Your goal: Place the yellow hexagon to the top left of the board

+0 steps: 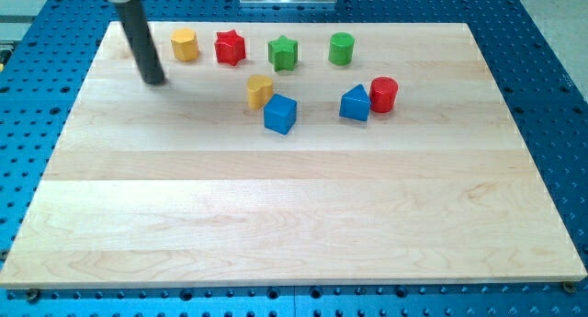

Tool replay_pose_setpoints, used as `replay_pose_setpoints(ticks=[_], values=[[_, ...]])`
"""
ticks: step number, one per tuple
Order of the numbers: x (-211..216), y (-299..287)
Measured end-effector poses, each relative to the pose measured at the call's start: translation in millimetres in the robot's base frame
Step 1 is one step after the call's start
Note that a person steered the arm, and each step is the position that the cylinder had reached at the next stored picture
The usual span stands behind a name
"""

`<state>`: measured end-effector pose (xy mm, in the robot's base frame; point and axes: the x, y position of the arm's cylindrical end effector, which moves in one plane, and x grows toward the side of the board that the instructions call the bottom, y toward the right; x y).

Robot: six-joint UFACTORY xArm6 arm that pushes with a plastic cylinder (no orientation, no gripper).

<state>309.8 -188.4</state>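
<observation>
Your arm carries no grasping part at all: it ends in a dark rod, so nothing here can stand apart or clamp together. My tip [153, 80] rests on the wooden board [294, 216] near the view's top left corner, and the rod leans up from it toward the view's top edge.

The yellow hexagon [185, 44] lies near the board's top edge, just to the view's right of the rod and a little above my tip. You can see a narrow strip of bare wood between rod and hexagon, so they are close but apart.

To the hexagon's right along the same top row you have the red star [230, 48], the green star [284, 52] and the green cylinder [342, 48], each standing separate.

Lower down, a second yellow block [259, 90] of unclear shape touches the blue cube [280, 113] at its lower right. Further right, a blue block [355, 104] with a peaked top sits against the red cylinder [383, 94].

The board lies on a blue perforated desk [551, 96].
</observation>
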Motion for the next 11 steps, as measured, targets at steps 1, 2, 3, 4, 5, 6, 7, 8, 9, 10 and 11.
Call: replay_pose_setpoints(ticks=[1,2,3,4,5,6,7,8,9,10,11], values=[[-25,51],[-48,59],[-46,114],[-35,118],[-42,68],[-5,15],[-1,43],[-17,101],[-49,59],[-50,10],[-49,41]])
